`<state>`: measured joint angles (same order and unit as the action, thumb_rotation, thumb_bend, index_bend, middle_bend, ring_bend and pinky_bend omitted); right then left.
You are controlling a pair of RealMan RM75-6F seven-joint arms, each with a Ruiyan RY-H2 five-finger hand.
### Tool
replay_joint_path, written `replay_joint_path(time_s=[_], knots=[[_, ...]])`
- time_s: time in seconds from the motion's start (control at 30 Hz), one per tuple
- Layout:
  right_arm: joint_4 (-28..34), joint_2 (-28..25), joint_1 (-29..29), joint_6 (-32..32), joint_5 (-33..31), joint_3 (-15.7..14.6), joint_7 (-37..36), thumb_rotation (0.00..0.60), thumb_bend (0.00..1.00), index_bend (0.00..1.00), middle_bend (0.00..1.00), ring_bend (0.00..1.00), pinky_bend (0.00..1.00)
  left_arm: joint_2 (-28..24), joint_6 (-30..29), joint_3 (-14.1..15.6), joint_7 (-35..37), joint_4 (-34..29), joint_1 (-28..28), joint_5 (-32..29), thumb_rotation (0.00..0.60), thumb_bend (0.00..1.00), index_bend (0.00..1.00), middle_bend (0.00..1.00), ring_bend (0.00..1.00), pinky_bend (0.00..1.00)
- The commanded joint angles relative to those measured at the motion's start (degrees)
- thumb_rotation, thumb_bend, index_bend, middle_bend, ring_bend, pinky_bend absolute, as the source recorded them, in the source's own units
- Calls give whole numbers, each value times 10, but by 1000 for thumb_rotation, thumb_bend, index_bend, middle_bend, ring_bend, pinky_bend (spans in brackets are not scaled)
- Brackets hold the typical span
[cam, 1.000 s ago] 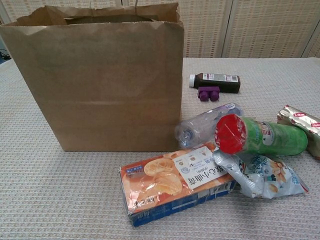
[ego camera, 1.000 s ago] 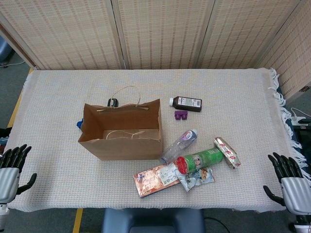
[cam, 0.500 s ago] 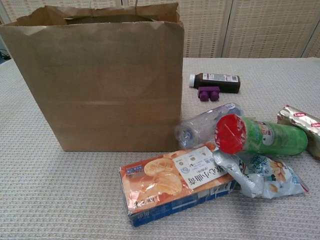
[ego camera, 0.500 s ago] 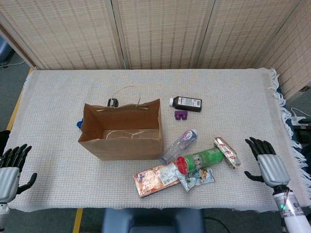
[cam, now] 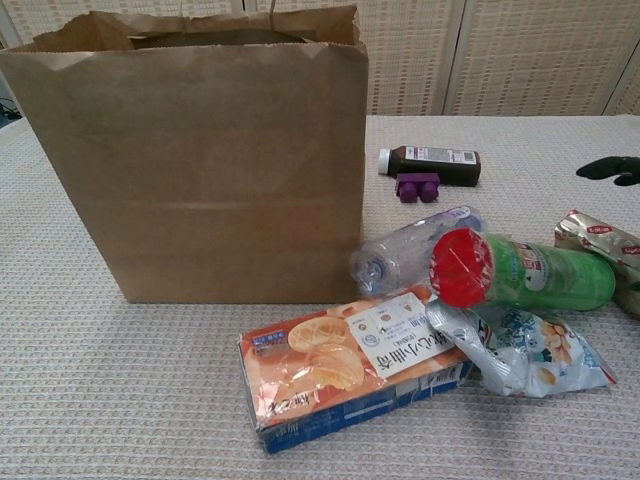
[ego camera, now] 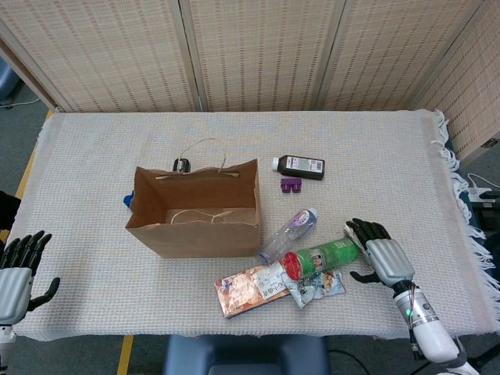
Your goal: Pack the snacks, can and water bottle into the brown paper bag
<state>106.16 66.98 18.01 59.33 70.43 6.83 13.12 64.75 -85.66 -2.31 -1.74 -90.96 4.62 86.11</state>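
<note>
Right hand (ego camera: 384,258) has swung in from table's right edge since a sec ago; now hovers over foil snack (cam: 598,238), fingers spread, empty; green can likely first pick. Left hand (ego camera: 16,266) unmoved at near-left corner, fingers apart, empty. Brown paper bag (ego camera: 195,209) upright, mouth open, nothing packed yet. Can (ego camera: 322,256), water bottle (ego camera: 287,233), biscuit box (ego camera: 251,289), chip packet (ego camera: 316,284) clustered right of bag. Open cloth between right hand & far edge; bag mouth unobstructed.

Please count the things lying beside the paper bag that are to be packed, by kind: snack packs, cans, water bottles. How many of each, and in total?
Snack packs: 3 (orange flat biscuit pack, silvery-blue crinkled pouch, shiny foil-wrapped bar)
Cans: 1 (green tube can with red lid)
Water bottles: 1 (clear plastic bottle)
Total: 5
</note>
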Motion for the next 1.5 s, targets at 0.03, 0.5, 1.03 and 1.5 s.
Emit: replay_joint_path(time_s=[0.03,0.5,1.03,1.5], knots=[[-2,9,8,-3,-6,-2,13,600,97,0,0,0,0,-1,2,0,1,0,1,0,600,359,28,0,0,0],[-15,87,94,-58,-85,-3,99,600,97,0,0,0,0,-4,9,-1,4,-3,6,-3,600,359,28,0,0,0],[-49,150,98,4,-99,-24,140,600,148,261,295,262,318,-5,9,1,10,-1,6,-1,600,358,28,0,0,0],[3,88,72,74,-25,-4,65,600,269,658,557,566,682,-5,8,1,8,-1,6,-1,600,359,28,0,0,0]])
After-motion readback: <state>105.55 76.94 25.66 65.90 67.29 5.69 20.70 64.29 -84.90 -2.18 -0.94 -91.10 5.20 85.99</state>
